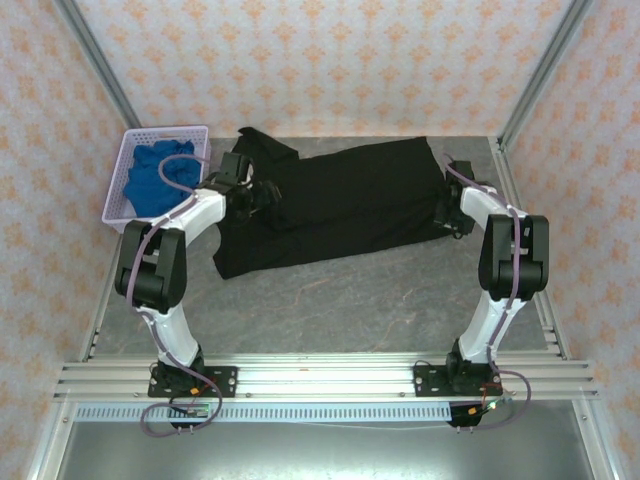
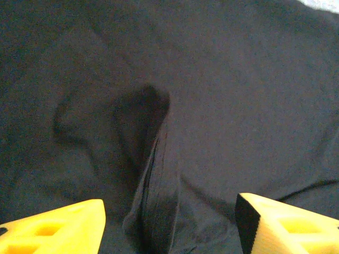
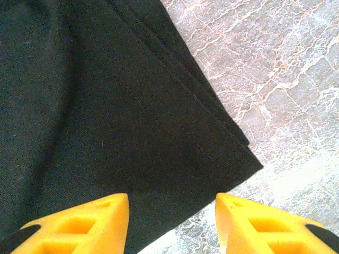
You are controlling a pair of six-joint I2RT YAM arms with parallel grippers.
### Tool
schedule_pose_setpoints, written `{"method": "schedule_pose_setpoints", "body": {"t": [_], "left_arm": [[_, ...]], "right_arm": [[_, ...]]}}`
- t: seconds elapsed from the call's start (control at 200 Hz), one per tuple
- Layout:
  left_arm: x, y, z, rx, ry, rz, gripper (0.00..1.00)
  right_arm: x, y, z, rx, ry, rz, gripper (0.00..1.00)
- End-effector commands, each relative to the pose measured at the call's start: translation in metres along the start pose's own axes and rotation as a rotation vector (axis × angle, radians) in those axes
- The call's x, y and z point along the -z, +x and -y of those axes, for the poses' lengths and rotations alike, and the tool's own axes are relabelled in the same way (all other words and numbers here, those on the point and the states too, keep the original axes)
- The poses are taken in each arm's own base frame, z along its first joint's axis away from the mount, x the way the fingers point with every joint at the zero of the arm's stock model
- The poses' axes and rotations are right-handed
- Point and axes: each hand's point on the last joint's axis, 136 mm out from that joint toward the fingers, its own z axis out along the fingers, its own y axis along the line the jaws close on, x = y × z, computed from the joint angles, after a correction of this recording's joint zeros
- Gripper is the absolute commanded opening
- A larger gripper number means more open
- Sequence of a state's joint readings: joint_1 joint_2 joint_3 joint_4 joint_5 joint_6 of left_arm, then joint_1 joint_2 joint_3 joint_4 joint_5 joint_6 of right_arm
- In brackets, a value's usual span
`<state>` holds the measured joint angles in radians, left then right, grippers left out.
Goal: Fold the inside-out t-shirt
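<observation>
Past the arm bases at the near edge, bare grey table point(image 1: 380, 300) runs up to the black shirt point(image 1: 340, 205), which lies spread across the middle and far part of the table, its long side running left to right. The left gripper point(image 1: 262, 195) sits over the shirt's left end. In the left wrist view, this gripper point(image 2: 169, 211) has its yellow fingers point(image 2: 58, 227) spread wide and holding nothing, with a raised fold of shirt point(image 2: 238, 106) running up between them. The right gripper point(image 1: 447, 215) is at the shirt's right edge. In the right wrist view, it point(image 3: 172, 211) is likewise parted and empty, with a layered corner of the shirt point(image 3: 106, 106) between and ahead of its fingers and marbled table point(image 3: 275, 63) beyond. Far left, a lilac basket point(image 1: 165, 132) holds a blue cloth point(image 1: 155, 180), just beside the shirt's left end.
</observation>
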<state>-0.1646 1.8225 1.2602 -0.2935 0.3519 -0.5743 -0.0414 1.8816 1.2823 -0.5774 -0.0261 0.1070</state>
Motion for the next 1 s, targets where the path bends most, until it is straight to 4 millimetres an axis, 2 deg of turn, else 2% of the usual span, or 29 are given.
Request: {"method": "schedule_pose_setpoints", "body": {"t": [0.0,0.095,0.18,0.215,0.23,0.275,0.365,0.43,0.535,0.681,0.751,0.866,0.926,0.996], "left_arm": [[-0.009,0.027,-0.003,-0.055,-0.022,-0.052,0.68],[-0.021,0.04,-0.002,-0.066,-0.032,-0.094,0.68],[-0.03,0.04,0.003,-0.072,-0.028,-0.111,0.65],[-0.029,0.036,0.011,-0.078,-0.009,-0.101,0.62],[-0.037,0.04,0.007,-0.075,-0.018,-0.118,0.61],[-0.04,0.037,0.014,-0.103,-0.01,-0.116,0.54],[-0.044,0.024,0.03,-0.135,0.022,-0.1,0.41],[-0.048,0.013,0.041,-0.143,0.047,-0.084,0.37],[-0.056,-0.004,0.062,-0.16,0.105,-0.06,0.36],[-0.069,-0.022,0.084,-0.183,0.156,-0.044,0.44],[-0.066,-0.029,0.095,-0.203,0.181,-0.038,0.49],[-0.043,-0.035,0.104,-0.248,0.197,-0.017,0.56],[-0.027,-0.035,0.098,-0.259,0.171,0.009,0.59],[-0.008,-0.031,0.079,-0.25,0.088,0.04,0.61]], "right_arm": [[0.006,-0.002,-0.002,0.004,-0.002,0.019,0.47],[0.006,-0.002,-0.002,0.002,-0.003,0.02,0.47],[0.006,-0.002,-0.002,0.002,-0.005,0.018,0.47],[0.007,-0.002,-0.003,0.003,-0.007,0.021,0.47],[0.007,-0.002,-0.003,0.004,-0.006,0.02,0.47],[0.008,-0.003,-0.002,0.004,-0.004,0.023,0.47],[0.009,-0.003,-0.001,0.005,0.0,0.027,0.47],[0.009,-0.003,-0.002,0.003,-0.005,0.027,0.47],[0.008,-0.003,-0.003,0.003,-0.008,0.025,0.47],[0.011,-0.003,-0.002,0.002,-0.006,0.032,0.47],[0.014,-0.004,-0.001,0.001,-0.005,0.039,0.47],[0.018,-0.005,0.004,-0.003,0.014,0.063,0.47],[0.021,-0.007,0.007,-0.009,0.021,0.087,0.47],[0.024,-0.008,0.008,-0.02,0.017,0.1,0.47]]}}
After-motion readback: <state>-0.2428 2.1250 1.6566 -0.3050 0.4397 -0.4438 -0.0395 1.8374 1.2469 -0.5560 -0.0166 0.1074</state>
